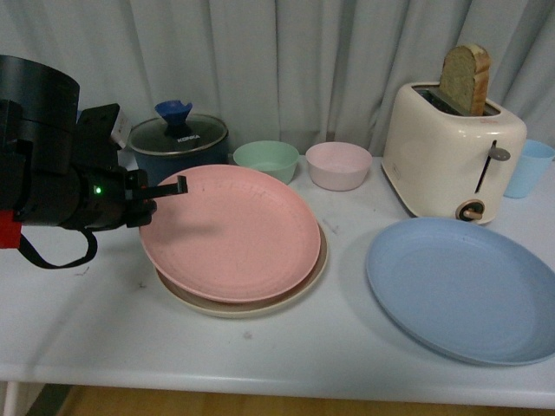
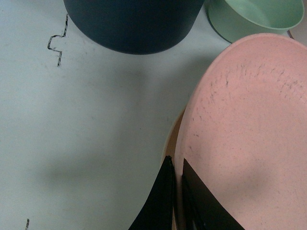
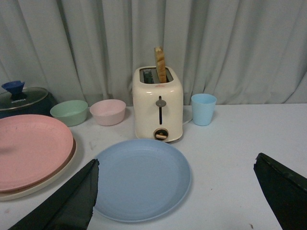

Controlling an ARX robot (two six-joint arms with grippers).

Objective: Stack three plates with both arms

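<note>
Front view: left gripper (image 1: pixel 161 198) at left rim of pink round matte plate (image 1: pixel 232 234), which lies off-centre on cream round matte plate (image 1: pixel 251 305), white desk (image 1: pixel 260 351) left-centre; blue round matte plate (image 1: pixel 464 286) apart, nr front-right corner. Left wrist view: jaws look clenched on pink rim, so a sideways exit may drag it off stack. Right wrist view: right gripper (image 3: pixel 176 163) jaws released, wide, well above the table, away from blue plate.

Left gripper (image 2: pixel 176 162) pinched; right gripper (image 3: pixel 176 163) spread.

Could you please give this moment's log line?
left end effector grips pink plate on cream plate; blue plate apart; right end effector open
</note>
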